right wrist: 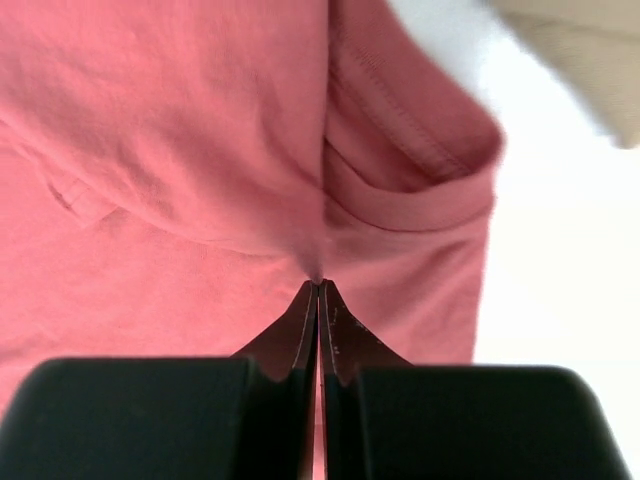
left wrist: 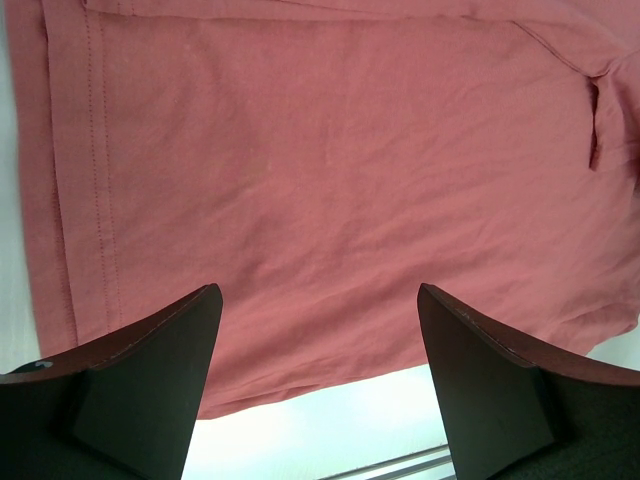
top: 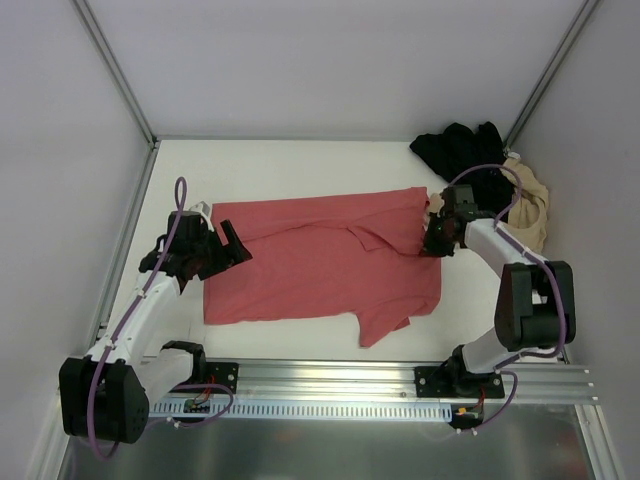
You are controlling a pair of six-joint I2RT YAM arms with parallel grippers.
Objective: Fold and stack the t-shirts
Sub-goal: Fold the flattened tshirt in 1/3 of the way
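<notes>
A coral-red t-shirt (top: 320,265) lies spread across the middle of the table, one sleeve trailing toward the front. My right gripper (top: 433,243) is shut on the shirt's right edge near the collar; in the right wrist view (right wrist: 318,284) the cloth puckers into a fold where the jaws meet. My left gripper (top: 232,247) stands open at the shirt's left edge. Its fingers (left wrist: 150,370) hover above the red cloth (left wrist: 330,180), nothing between them. A black t-shirt (top: 462,152) and a beige t-shirt (top: 533,212) lie crumpled at the back right.
The enclosure's white walls and metal frame posts (top: 115,70) bound the table on three sides. An aluminium rail (top: 400,380) with the arm bases runs along the front edge. A corner of the beige cloth (right wrist: 580,60) shows in the right wrist view.
</notes>
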